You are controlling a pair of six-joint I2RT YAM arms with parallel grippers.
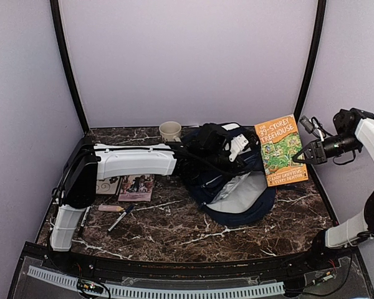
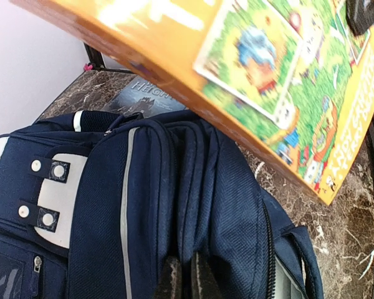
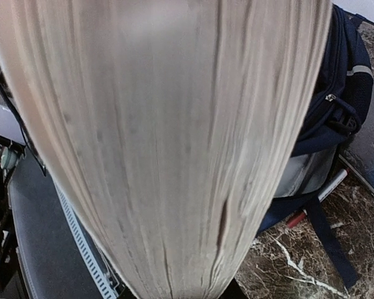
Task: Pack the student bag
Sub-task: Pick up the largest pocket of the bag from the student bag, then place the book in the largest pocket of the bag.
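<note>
The student bag (image 1: 237, 190) lies at the table's middle, navy with a white patch; in the left wrist view (image 2: 112, 205) its white snap patch is at the left. My left gripper (image 1: 232, 156) is on top of the bag; its fingers (image 2: 187, 280) are shut on a fold of navy fabric beside the zip. My right gripper (image 1: 297, 157) is shut on the edge of an orange "39-Storey Treehouse" book (image 1: 280, 149) and holds it in the air right of the bag. The book's page edge (image 3: 168, 143) fills the right wrist view and hides the fingers.
A cream cup (image 1: 170, 131) stands at the back. Two small books (image 1: 136, 187) lie at the left, with a black marker (image 1: 120, 218) and a short stick (image 1: 111, 207) in front. A dark book (image 2: 143, 96) lies behind the bag. A red-capped marker (image 3: 327, 187) lies by the bag.
</note>
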